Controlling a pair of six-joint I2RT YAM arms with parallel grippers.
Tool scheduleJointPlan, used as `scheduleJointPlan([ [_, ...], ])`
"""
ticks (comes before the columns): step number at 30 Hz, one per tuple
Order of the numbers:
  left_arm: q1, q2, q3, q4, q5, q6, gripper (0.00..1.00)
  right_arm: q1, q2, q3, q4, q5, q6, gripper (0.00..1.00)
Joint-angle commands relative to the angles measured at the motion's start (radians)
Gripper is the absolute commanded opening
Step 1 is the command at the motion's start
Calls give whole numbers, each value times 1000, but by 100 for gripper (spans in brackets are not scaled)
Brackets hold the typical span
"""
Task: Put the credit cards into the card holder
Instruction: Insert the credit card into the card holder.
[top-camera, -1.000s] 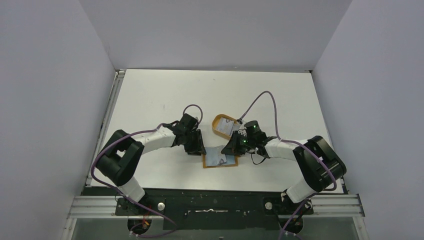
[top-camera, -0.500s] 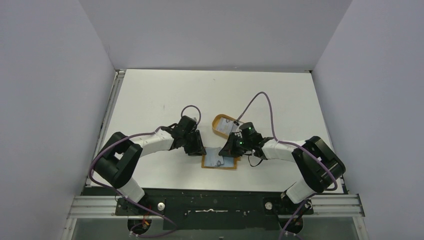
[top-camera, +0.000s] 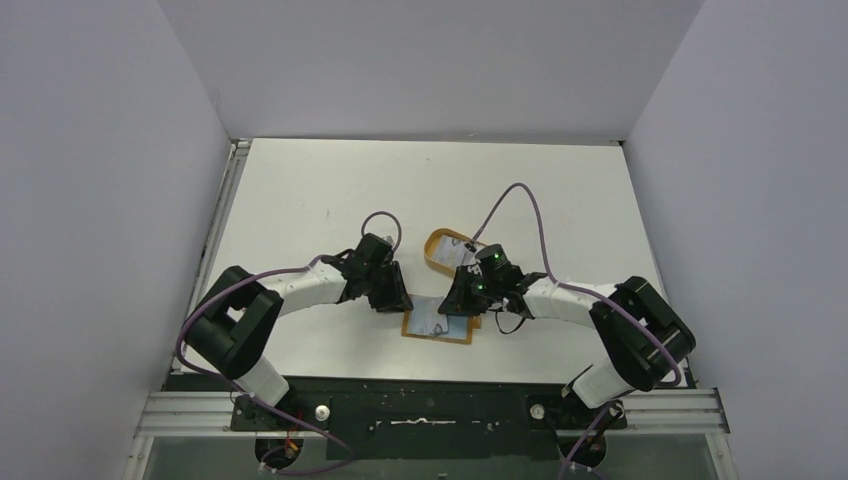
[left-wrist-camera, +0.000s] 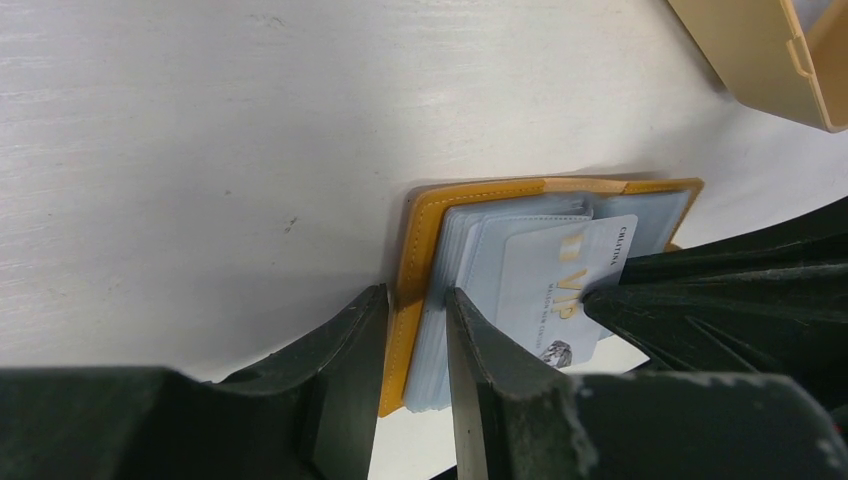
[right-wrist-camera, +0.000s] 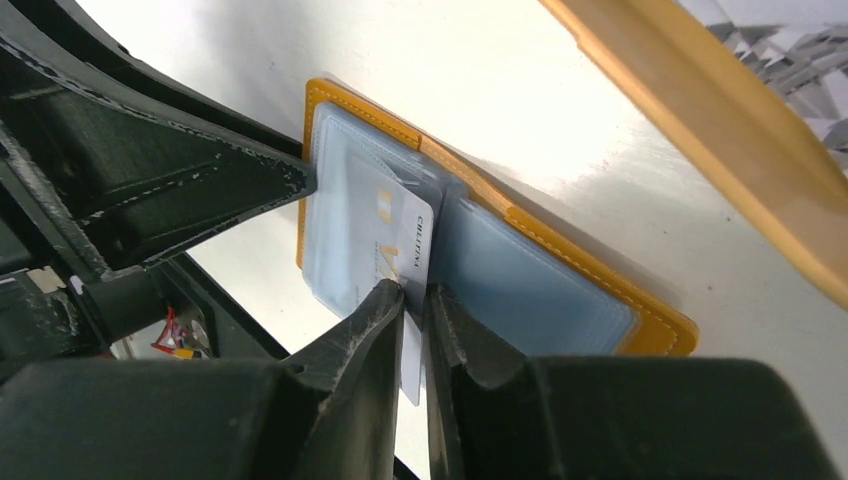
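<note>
The white table (top-camera: 300, 200) carries everything. The tan-rimmed oval tray (top-camera: 431, 248) sits just beyond the right gripper (right-wrist-camera: 415, 293), apart from it. The open orange card holder (left-wrist-camera: 420, 240) lies flat between the 2 grippers. The left gripper (left-wrist-camera: 412, 300) is clamped on the holder's outer edge, with 1 finger outside the cover and 1 on the clear pockets. The right gripper pinches 1 white credit card (right-wrist-camera: 395, 225). Its free end lies over the pockets just ahead of the fingertips. I cannot tell whether it is inside a pocket.
</note>
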Motion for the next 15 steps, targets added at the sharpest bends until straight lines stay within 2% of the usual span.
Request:
scheduleJointPlan([
  [1,-14,20,-30,-45,-30,11,27,21,14,48,-19,3,-35,15],
  [10,-14,13,-34,-43,-31,6,27,54,53,104,-38,-16,-55,17],
  [15,-12,5,-37,-45,-35,6,27,52,12,131,-152,38,-84,30],
])
